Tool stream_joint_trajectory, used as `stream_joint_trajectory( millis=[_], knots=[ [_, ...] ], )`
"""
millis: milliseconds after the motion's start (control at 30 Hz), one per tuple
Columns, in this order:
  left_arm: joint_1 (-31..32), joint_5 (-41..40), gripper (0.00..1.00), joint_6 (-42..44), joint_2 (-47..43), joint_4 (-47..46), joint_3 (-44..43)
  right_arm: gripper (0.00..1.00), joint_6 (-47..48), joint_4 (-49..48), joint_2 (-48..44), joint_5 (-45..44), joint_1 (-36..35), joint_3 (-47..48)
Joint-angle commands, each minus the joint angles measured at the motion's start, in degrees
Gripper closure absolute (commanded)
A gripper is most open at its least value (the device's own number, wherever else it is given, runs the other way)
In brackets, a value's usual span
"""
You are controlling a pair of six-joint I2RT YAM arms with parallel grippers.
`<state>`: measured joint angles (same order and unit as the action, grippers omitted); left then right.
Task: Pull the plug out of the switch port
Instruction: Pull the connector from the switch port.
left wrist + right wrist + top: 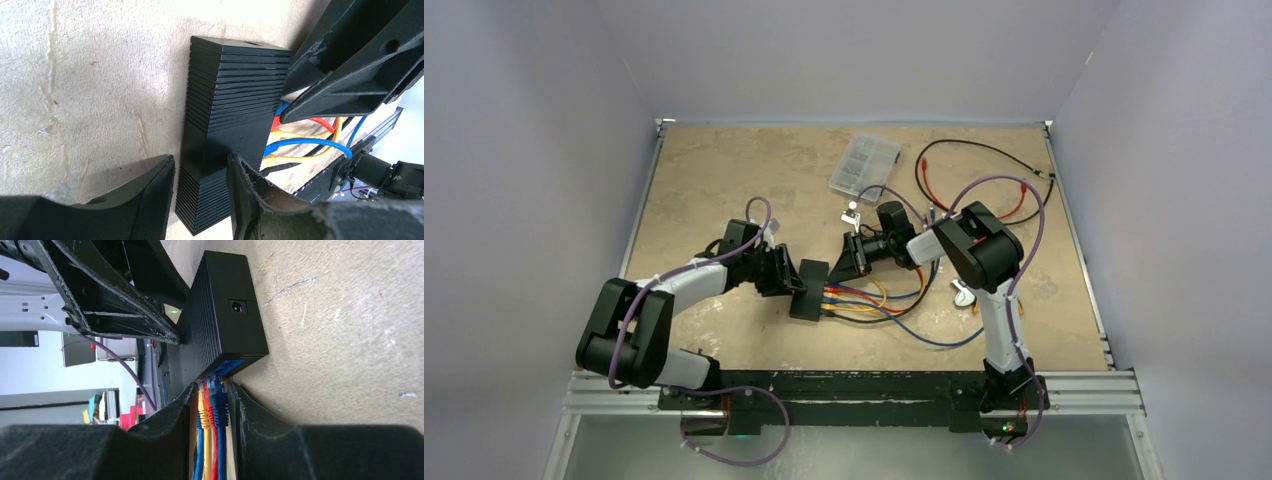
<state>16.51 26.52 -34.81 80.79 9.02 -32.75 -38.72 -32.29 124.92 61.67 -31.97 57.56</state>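
The switch (809, 290), a small black ribbed box, lies flat mid-table, its sockets facing right. Blue, red and yellow cables (864, 305) are plugged into it. My left gripper (792, 280) holds the switch's left end; in the left wrist view its fingers (150, 200) clamp the box (235, 85). My right gripper (834, 275) meets the socket side. In the right wrist view it (212, 400) is closed narrowly round the row of plugs, the blue plug (220, 402) nearest, right at the switch (225, 315).
A clear compartment case (864, 163) lies at the back. A black cable with red ends (984, 170) loops at the back right. A small white part (852, 215) and a silver part (964, 292) lie near the right arm. Loose cables trail toward the front.
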Motion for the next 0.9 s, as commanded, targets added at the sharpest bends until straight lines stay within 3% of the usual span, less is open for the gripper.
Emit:
stream_joint_trajectory(
  millis=[0,200,400,667,867],
  knots=[
    [0.0,-1.8,0.59,1.8,0.5,0.1,-1.2,0.68,4.2,5.6,6.3,-8.6,-1.6,0.1],
    [-0.1,-2.2,0.59,2.0,0.3,0.6,-1.6,0.72,4.3,6.8,6.8,-9.2,-2.6,1.5],
    [0.0,-2.5,0.59,2.0,0.0,0.9,-1.6,0.87,4.4,6.9,6.8,-9.6,-2.6,1.1],
    [0.0,-4.4,0.57,2.8,-1.0,3.5,-3.1,1.0,4.4,7.0,6.5,-10.1,-2.6,0.9],
    [0.4,-9.3,0.57,3.5,-4.2,8.3,-6.2,1.0,4.8,7.5,6.4,-10.4,-2.6,1.0]
  ],
)
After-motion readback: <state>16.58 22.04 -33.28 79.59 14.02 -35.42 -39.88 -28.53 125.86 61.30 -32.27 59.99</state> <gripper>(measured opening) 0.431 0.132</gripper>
